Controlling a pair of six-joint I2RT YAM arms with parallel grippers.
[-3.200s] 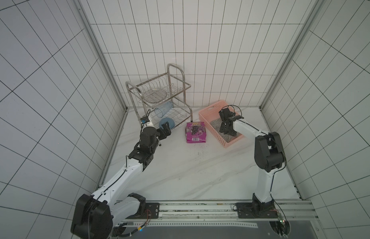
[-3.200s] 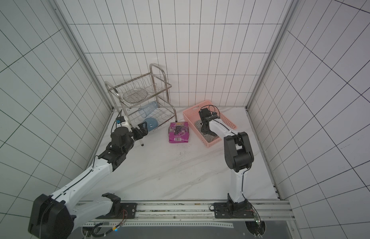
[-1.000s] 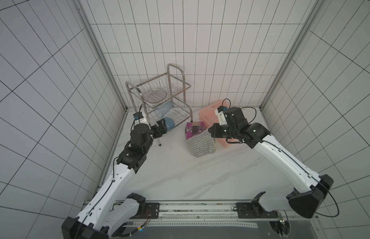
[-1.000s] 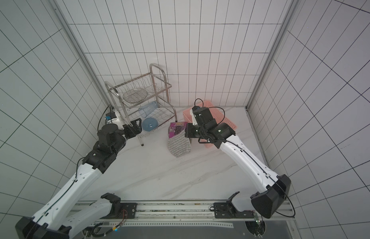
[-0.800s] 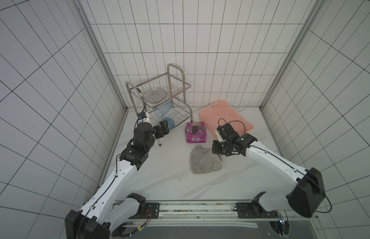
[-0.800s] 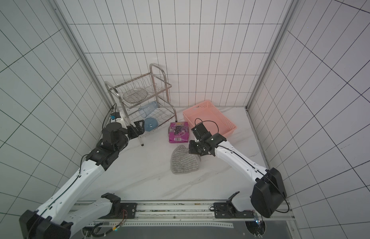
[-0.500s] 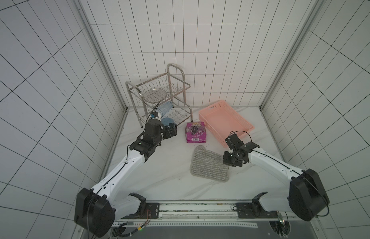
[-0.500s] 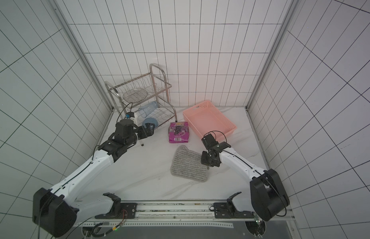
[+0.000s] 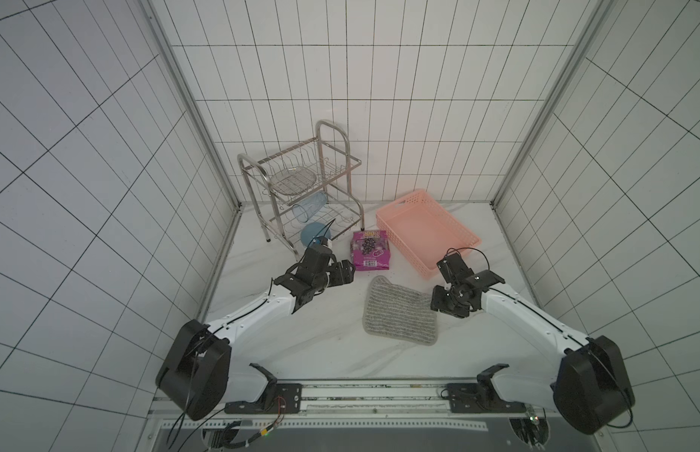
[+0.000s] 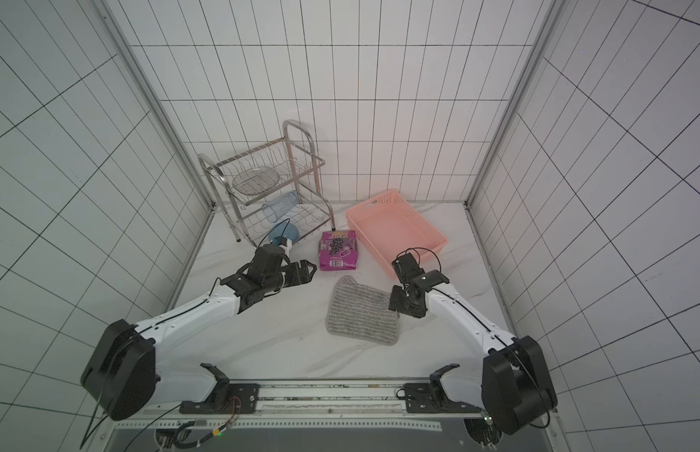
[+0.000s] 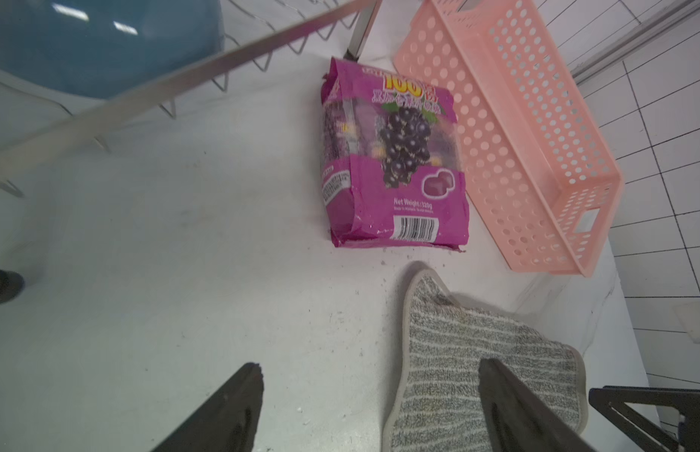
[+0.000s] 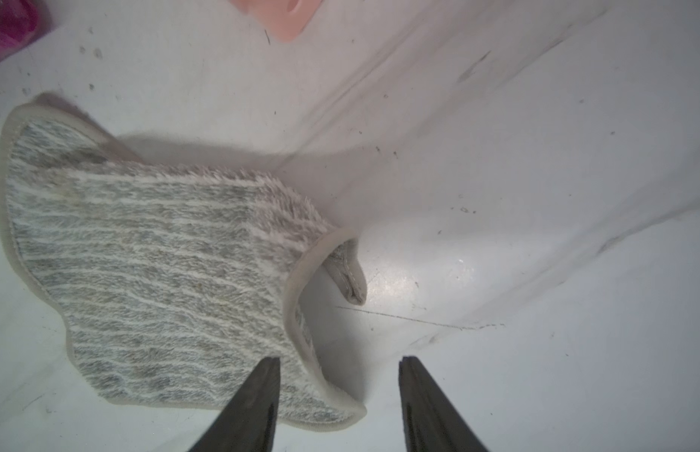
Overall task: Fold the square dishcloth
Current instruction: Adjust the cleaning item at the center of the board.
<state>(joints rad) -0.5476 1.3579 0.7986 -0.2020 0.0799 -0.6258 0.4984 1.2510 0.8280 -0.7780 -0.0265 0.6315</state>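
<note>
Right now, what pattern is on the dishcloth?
The dishcloth: fine grey-and-white stripes, plain border; right wrist view.

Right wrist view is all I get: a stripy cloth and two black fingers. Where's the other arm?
Observer: The left gripper hovers beside the far corner of the cloth, not touching it, jaws wide and empty.
Operator: What's the purple thing at the edge of my picture?
Observer: That's a grape snack packet, lying flat on the table just beyond the cloth.
Operator: And the pink bit?
Observer: It's a corner of a basket with nothing in it, sitting next to the packet.
</note>
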